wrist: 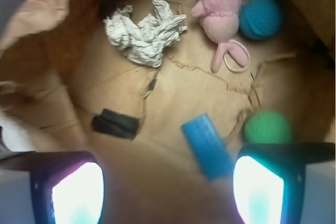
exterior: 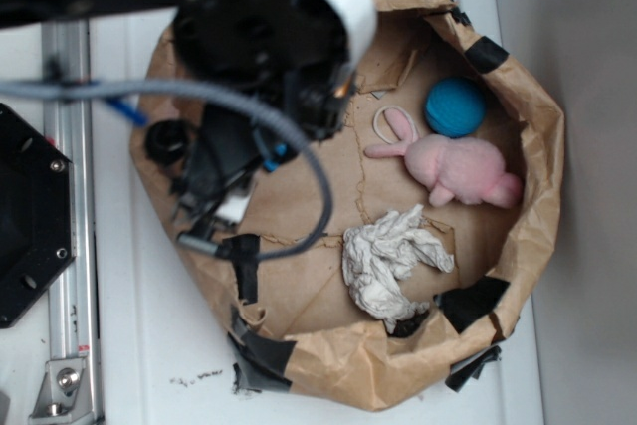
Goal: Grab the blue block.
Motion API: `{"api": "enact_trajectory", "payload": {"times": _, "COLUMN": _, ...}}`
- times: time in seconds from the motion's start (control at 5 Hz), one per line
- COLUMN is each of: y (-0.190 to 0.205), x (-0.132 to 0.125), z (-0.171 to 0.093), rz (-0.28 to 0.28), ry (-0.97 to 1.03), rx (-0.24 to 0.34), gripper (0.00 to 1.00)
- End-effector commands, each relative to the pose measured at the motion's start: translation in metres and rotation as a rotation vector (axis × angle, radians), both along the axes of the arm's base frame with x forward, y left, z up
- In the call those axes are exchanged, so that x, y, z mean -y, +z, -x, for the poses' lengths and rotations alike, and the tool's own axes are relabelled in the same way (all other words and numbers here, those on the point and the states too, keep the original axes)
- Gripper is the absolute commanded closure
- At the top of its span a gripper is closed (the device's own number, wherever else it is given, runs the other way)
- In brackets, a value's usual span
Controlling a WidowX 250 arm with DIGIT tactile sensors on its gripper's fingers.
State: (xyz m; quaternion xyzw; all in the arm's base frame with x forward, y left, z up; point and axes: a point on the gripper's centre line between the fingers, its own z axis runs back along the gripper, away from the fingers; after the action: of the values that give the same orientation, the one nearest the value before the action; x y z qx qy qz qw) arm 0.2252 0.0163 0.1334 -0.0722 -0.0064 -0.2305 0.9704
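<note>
The blue block is a flat bright-blue slab lying at an angle on the brown paper floor. In the wrist view its near end sits just inside my right finger. My gripper hangs above the floor, open, with nothing between its fingers; the block lies off-centre, toward the right finger. In the exterior view the arm and gripper cover the left side of the paper nest, and the block is mostly hidden beneath them.
A raised brown paper wall rings the area. Inside are a teal-blue ball, a pink plush bunny, a crumpled white cloth, a green ball beside the block, and black tape.
</note>
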Motion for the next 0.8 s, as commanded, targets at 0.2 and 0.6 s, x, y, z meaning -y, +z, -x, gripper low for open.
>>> {"api": "enact_trajectory", "payload": {"times": 0.2, "y": -0.105, "x": -0.022, "z": -0.001, "rz": -0.113, "ry": -0.161, "rx": -0.063, "gripper": 0.00}}
{"api": "enact_trajectory", "payload": {"times": 0.6, "y": -0.111, "x": -0.042, "z": 0.005, "rz": -0.168, "ry": -0.144, "rx": -0.027, "gripper": 0.00}}
